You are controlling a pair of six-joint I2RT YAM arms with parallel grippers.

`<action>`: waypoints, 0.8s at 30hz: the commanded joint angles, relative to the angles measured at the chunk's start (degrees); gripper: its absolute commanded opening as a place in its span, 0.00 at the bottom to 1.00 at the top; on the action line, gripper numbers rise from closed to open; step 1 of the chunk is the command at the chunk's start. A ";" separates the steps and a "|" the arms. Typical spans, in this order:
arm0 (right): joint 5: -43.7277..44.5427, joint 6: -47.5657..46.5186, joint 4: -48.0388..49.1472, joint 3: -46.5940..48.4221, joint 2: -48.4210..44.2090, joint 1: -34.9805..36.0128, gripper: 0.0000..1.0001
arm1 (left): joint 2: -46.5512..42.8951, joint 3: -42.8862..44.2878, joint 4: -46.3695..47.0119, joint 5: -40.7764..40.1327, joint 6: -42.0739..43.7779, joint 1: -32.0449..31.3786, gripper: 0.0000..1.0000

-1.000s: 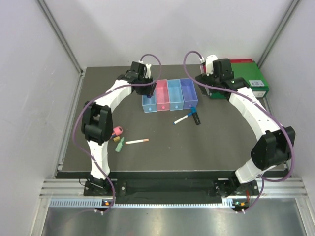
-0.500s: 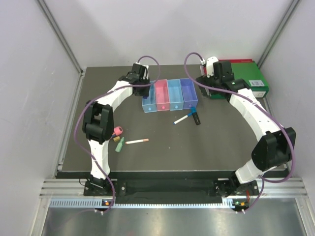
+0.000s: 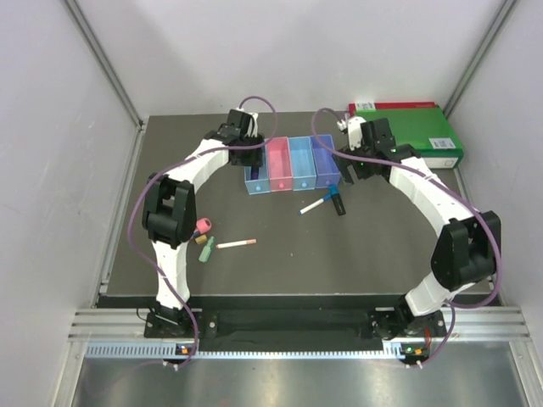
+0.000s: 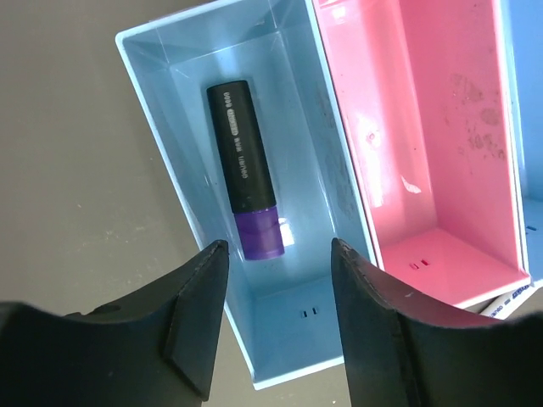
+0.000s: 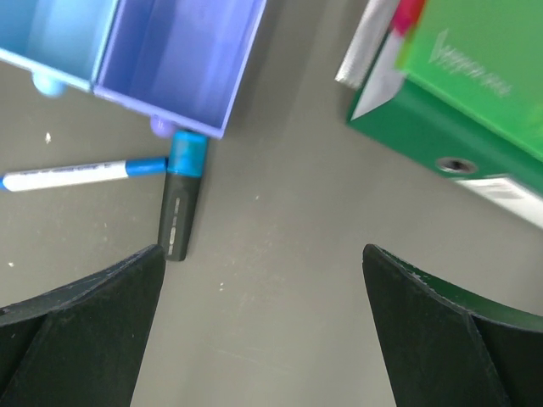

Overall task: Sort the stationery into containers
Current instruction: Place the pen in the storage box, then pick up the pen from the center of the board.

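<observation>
Top view: your left gripper (image 3: 252, 165) hangs over the leftmost light blue box (image 3: 254, 185) of the row. Your right gripper (image 3: 349, 170) sits beside the purple-blue box (image 3: 325, 161).

Left wrist: jaws spread, holding nothing. The purple-black highlighter (image 4: 246, 182) lies flat inside that light blue box.

Right wrist: jaws spread wide above the table (image 5: 280, 170). The dark blue highlighter (image 5: 176, 216) and white pen (image 5: 76, 175) lie just outside the purple-blue box.

Purple-black highlighter (image 4: 246, 170) lies flat in the leftmost light-blue box (image 4: 182, 170) of the box row (image 3: 293, 165), with dark blue highlighter (image 5: 178, 208) and blue-ended pen (image 5: 81, 174) at its five o'clock, and pink highlighter (image 3: 203, 226), green highlighter (image 3: 206, 248) and pink-ended pen (image 3: 236, 244) at seven.
</observation>
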 commanded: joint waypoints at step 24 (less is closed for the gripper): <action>-2.70 0.58 5.98 -3.13 15.65 5.51 0.86 | -25.17 -5.57 -2.94 3.24 17.28 0.32 0.88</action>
